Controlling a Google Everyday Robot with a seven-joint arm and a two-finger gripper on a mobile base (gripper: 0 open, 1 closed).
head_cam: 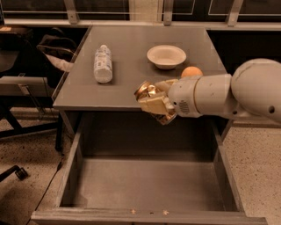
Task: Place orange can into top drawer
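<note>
Gripper (154, 103), frame centre, clenched on tilted orange can (145, 91) at cabinet (127, 83) front edge; top drawer (149, 184) open below.

A grey cabinet (131, 88) fills the middle of the room under dim, warm light; behind it run dark windows (35, 9) with pale metal frame bars (71, 11) above a light sill. Left of the cabinet stand dark furniture, a grey slab-like surface (26, 85) and a chair caster (19, 172) on speckled floor (26, 147), which also shows to the cabinet's right. The gripper (153, 103), clasped around the orange can (145, 90), hangs just over the cabinet's front edge
</note>
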